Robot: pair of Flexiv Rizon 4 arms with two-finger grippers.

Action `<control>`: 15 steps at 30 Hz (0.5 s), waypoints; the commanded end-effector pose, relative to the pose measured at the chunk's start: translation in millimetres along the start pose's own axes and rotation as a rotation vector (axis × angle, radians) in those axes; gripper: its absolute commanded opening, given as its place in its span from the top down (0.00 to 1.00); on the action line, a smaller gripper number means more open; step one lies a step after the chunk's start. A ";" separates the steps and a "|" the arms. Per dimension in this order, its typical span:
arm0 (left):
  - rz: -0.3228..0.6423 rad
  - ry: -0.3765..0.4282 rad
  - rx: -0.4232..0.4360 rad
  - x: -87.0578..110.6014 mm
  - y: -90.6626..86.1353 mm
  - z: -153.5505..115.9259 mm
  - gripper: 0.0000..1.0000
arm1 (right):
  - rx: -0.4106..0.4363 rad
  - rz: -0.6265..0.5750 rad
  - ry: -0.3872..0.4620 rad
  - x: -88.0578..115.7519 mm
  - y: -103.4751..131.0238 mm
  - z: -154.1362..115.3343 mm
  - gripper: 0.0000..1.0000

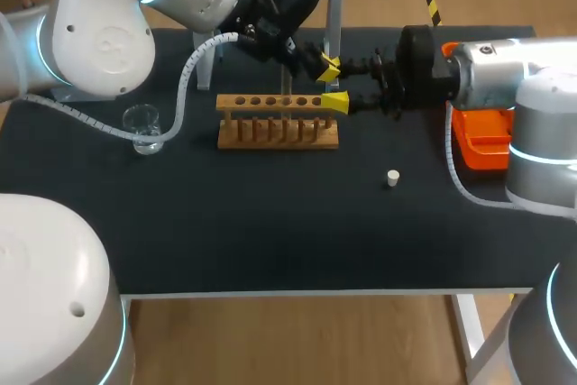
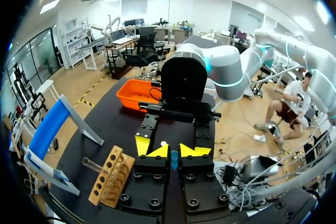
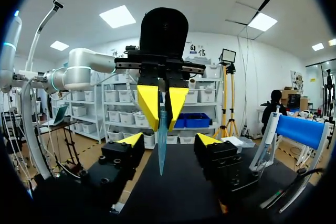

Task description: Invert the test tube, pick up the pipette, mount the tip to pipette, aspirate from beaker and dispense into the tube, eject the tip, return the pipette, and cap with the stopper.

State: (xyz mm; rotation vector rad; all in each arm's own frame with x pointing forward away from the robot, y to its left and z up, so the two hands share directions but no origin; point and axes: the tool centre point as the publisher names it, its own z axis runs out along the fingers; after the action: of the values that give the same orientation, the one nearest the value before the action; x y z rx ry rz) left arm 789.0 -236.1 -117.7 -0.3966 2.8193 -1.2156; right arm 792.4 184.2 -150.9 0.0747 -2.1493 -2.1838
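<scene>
The left gripper [image 3: 164,124] is clenched on a slim blue pipette tip [image 3: 160,156] (so it looks), and the right gripper [image 3: 169,140] faces it, released. Tip-mounting seems in hand. The next move calls for careful alignment.

A robotics lab bench.
Left arm [image 1: 99,33] and right arm [image 1: 505,69] over a black table [image 1: 270,223] with wooden test-tube rack [image 1: 278,123], glass beaker [image 1: 142,128] and orange bin [image 1: 482,142].

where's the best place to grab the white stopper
Probably by its round sides, coming straight down from above. The stopper is a short stub sitting alone on the table, clear of the wooden rack, so there is room on either side. It is too small to tell which end is up.
</scene>
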 end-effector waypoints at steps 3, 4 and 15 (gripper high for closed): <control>-0.001 0.001 -0.005 0.0 -0.6 -1.4 1.00 | -0.003 -0.001 0.006 3.0 -0.5 1.1 0.54; -0.001 0.001 -0.005 0.0 -0.6 -1.4 1.00 | -0.003 -0.001 0.007 3.3 -0.5 1.3 0.54; -0.001 0.001 -0.005 0.0 -0.6 -1.4 1.00 | -0.007 0.000 0.018 6.2 1.1 4.8 0.68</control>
State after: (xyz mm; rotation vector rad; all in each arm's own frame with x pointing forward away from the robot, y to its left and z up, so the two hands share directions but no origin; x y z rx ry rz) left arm 789.0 -236.1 -117.7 -0.3966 2.8193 -1.2156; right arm 785.9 188.7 -149.3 0.0901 -2.1330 -2.1822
